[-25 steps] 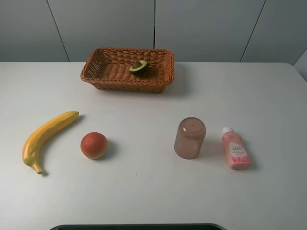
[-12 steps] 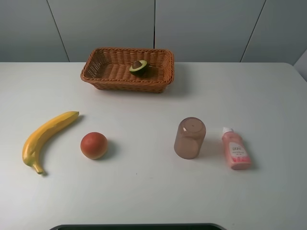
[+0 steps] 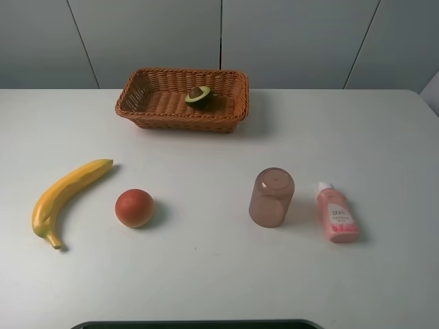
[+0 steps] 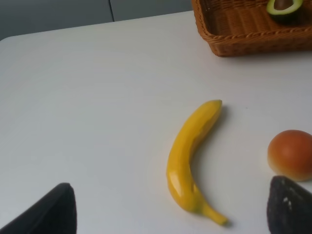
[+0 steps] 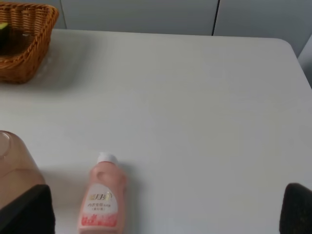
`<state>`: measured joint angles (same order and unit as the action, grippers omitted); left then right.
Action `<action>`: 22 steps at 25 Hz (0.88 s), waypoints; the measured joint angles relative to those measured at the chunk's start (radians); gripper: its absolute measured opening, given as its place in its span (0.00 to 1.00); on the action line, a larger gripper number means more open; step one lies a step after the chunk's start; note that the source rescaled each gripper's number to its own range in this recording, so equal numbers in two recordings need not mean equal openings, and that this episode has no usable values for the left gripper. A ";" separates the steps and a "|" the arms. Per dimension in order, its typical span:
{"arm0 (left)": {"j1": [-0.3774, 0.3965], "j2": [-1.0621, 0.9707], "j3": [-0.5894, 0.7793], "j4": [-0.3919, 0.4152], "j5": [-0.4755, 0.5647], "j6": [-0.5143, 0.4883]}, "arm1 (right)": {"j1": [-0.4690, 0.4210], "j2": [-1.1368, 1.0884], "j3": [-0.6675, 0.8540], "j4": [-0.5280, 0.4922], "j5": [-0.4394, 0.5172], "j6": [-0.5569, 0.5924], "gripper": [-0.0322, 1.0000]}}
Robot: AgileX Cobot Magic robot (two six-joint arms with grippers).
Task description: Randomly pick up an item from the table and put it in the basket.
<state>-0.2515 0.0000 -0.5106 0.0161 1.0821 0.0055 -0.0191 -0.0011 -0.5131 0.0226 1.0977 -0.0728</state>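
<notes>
The halved avocado (image 3: 198, 96) lies pit-up inside the wicker basket (image 3: 178, 121) at the back of the white table (image 3: 206, 274). It also shows in the left wrist view (image 4: 283, 7), in the basket (image 4: 243, 39). Neither gripper shows in the exterior high view. In the left wrist view my left gripper (image 4: 169, 210) is open and empty above the banana (image 4: 190, 156), its fingertips (image 4: 48, 209) wide apart. In the right wrist view my right gripper (image 5: 161, 212) is open and empty over the pink bottle (image 5: 102, 197); the basket's corner (image 5: 24, 63) shows there too.
A yellow banana (image 3: 65, 195) and a round red-orange fruit (image 3: 134, 208) lie front left. A brown translucent cup (image 3: 271, 197) stands front right, with a pink bottle (image 3: 337, 214) lying beside it. Bare tabletop separates these from the basket.
</notes>
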 joint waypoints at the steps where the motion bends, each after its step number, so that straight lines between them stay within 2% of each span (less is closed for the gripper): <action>1: 0.000 0.000 0.000 0.000 0.000 0.000 | 0.000 0.000 0.000 0.013 0.000 0.007 1.00; 6: 0.000 0.000 0.000 0.000 0.000 0.000 | 0.000 0.000 0.000 0.045 0.000 0.047 1.00; 22: 0.000 0.000 0.000 0.000 0.000 -0.005 | 0.000 0.000 0.000 0.045 0.000 0.050 1.00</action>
<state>-0.2515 0.0000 -0.5106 0.0161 1.0821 0.0000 -0.0191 -0.0011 -0.5131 0.0671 1.0977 -0.0224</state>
